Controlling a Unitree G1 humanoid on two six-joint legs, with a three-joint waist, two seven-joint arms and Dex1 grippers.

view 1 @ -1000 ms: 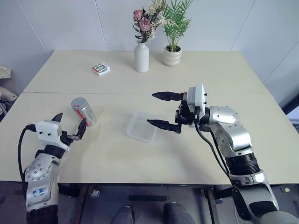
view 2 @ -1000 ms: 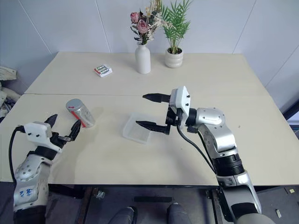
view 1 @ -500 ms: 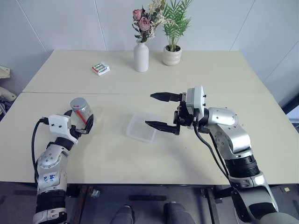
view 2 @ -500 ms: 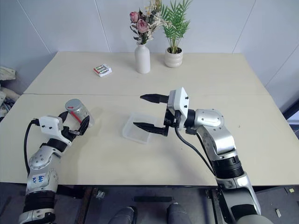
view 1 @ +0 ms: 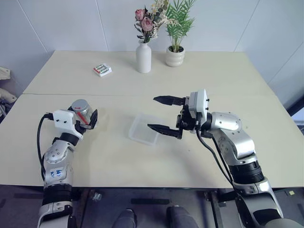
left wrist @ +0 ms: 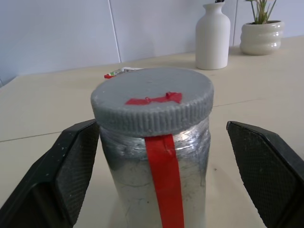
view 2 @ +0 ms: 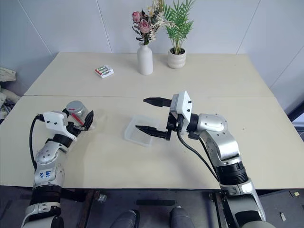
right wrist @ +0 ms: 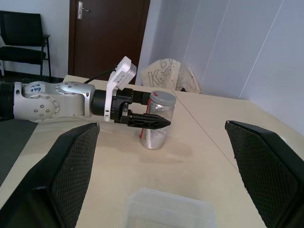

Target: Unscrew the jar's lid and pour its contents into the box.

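1. Using the box point(view 1: 144, 129) as landmark: the right gripper point(view 1: 164, 114) hangs over its right edge with jaws spread wide, blocking entry from that side.
2. Left of the box, bare tabletop point(view 1: 109, 147) leads to the jar point(view 1: 83, 112), which stands upright between the left gripper point(view 1: 84, 119) jaws.
3. Well behind the box stand a white vase point(view 1: 144, 58), a plant pot point(view 1: 175, 56) and a small pack point(view 1: 102, 70).
4. In front of the box the tabletop lies open to its near edge.

The jar point(left wrist: 154, 180) is clear and glossy, with a shiny red tape strip; its grey lid point(left wrist: 153, 100) looks matt with a ribbed edge. The box point(view 1: 144, 129) is clear thin plastic. The worktop point(view 1: 190, 76) is smooth, matt cream.
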